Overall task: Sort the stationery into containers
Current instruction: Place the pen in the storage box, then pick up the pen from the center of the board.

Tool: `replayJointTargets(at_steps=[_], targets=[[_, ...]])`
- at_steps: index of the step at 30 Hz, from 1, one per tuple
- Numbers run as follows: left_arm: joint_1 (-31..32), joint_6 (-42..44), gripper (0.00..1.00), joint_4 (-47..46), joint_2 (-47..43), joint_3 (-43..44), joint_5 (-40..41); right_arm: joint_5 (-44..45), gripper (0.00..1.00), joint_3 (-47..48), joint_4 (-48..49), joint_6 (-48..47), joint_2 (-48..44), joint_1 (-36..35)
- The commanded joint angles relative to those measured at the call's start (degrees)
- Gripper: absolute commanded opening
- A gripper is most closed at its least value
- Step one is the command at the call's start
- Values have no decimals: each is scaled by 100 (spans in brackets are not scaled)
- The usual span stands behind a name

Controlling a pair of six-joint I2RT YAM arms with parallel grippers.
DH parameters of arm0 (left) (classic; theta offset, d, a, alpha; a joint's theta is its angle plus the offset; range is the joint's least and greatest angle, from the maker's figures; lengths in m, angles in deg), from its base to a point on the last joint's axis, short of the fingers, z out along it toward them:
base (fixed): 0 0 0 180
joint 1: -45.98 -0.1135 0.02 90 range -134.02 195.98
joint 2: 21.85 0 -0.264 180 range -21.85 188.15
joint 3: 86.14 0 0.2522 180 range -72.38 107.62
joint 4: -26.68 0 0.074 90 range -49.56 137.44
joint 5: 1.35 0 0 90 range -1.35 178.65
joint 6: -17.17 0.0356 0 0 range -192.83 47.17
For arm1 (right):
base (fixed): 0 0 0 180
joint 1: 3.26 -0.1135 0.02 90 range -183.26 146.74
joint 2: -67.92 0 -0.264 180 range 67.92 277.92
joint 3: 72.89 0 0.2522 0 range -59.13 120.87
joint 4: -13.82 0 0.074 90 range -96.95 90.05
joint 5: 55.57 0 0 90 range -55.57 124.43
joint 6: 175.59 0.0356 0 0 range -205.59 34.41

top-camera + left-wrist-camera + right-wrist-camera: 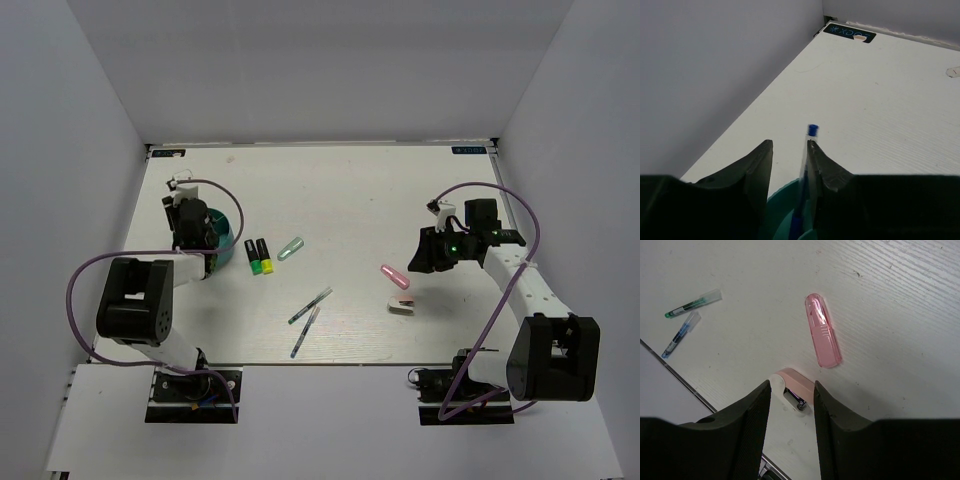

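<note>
L claw (789,146) is held spread over teal holder (776,205); blue pen (812,131) is leant on one finger, not pinched. R claw (791,387) is held spread, with pink-and-white block (796,385) lined up btwn fingers, lower down, and pink marker (823,337) just ahead. Block is judged light and stiff, best taken across narrow sides.

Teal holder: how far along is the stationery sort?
Done: one blue pen stands in the teal holder, inside the open left gripper. In hand: nothing gripped; the open right gripper is lined up on the pink-and-white block. Left: two thin pens, two black markers, green marker, pink marker.
</note>
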Motion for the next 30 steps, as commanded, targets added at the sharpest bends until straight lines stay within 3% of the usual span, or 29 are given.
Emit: replayJointTargets(at_steps=[1,6,8,11,12,14,15,16,17,18,19,20,21,22,23,24,25,27,28,29,30], targets=[[22,-13,45,165,-427,229,89,-67,44,222,-54,-105,-66,-9],[22,-48,48,445,-629,255,204,-76,45,213,-81,-105,-119,0],[65,-83,45,578,-892,334,265,-93,45,222,-81,-105,-146,9],[284,-66,31,1593,-1340,824,571,-94,68,213,-81,-88,-198,0],[363,-153,17,2233,-1672,1113,660,-111,81,231,-98,-88,-224,0],[644,-774,2,3640,-1945,1370,871,-155,87,266,-142,-105,-233,-26],[828,-1056,0,4220,-2261,1789,759,-225,87,275,-186,-131,-251,-18],[952,-1398,0,6157,-2403,1941,296,-312,68,336,-203,-193,-234,-9],[1005,-2446,1,6664,-2709,2073,-274,-357,40,354,-308,-211,-268,-18],[1189,-2630,17,7052,-2773,2292,-1063,-392,10,380,-326,-246,-286,-18],[1234,-2832,31,7926,-2826,2364,-1532,-401,0,398,-344,-281,-304,-35],[1295,-2782,49,8143,-2801,2425,-2041,-401,0,389,-396,-368,-391,-53],[1479,-2634,66,8642,-2748,2687,-3395,-427,0,389,-406,-404,-392,-70],[1550,-2502,73,8882,-2652,2777,-3843,-454,0,398,-441,-465,-392,-123],[1620,-2292,73,9302,-2451,2917,-4144,-445,32,476,-493,-579,-374,-132],[1865,-1994,74,9506,-2414,2909,-4799,-463,50,503,-589,-606,-365,-175],[2085,-1852,72,9517,-2379,2866,-4989,-480,61,521,-634,-632,-357,-246],[2481,-1327,51,9578,-2248,2752,-5384,-454,66,626,-687,-711,-304,-351],[2909,-1218,38,9578,-2194,2725,-5577,-437,61,635,-731,-712,-269,-421],[3078,-1104,17,9587,-2124,2760,-5562,-419,55,635,-705,-703,-277,-474],[3211,-999,12,9570,-1863,2769,-5571,-340,41,627,-670,-659,-269,-492]])
